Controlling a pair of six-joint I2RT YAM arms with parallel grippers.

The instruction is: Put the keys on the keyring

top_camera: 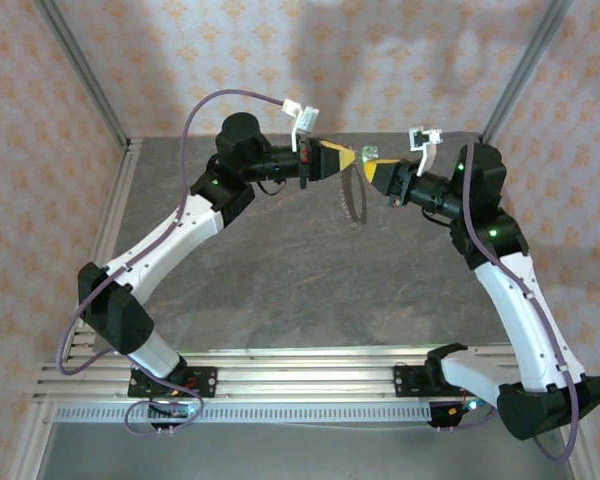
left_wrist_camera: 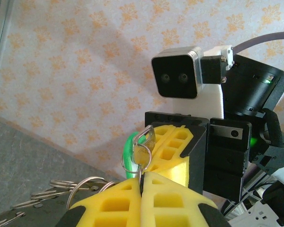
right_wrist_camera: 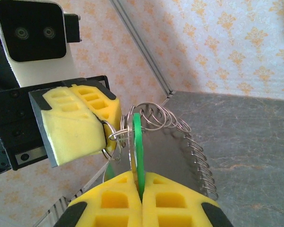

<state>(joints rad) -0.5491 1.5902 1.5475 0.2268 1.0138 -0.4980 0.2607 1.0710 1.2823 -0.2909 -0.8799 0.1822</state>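
Keyring (right_wrist_camera: 199,156) pinched at its top by left gripper (left_wrist_camera: 142,180), foam fingers pressed fully together on the thin wire. Hangs straight down from left gripper in mid-air, well above the table (top_camera: 280,280).

Just past left gripper's tips, a small split ring (left_wrist_camera: 142,153) standing up out of the pinch. Touching that ring, or very nearly, two keys (right_wrist_camera: 137,137): a bright green head and a silvery one seen edge-on, clamped between the closed foam fingers of right gripper (right_wrist_camera: 142,184). What looks like the silvery one lying against the small split ring; exact contact too fine to tell. Right gripper tip to tip with left gripper, almost nose to nose.

Likely troubles, as a judgement:
- A key missing the split in the ring, since the coils need prying apart and the blade is tiny.
- A key twisting in the soft foam when pushed sideways against the wire.
- Keyring swivelling or slipping out of left gripper, held as it is by a narrow pinch on thin wire.
- Foam tips of both grippers jamming together for want of room.
- Anything let go dropping to the table far beneath left gripper.

Count: two grippers, both clenched. Two keys. One large keyring. One small split ring at the pinch. Many small wire loops (right_wrist_camera: 203,175) along the keyring's rim, too crowded to number.
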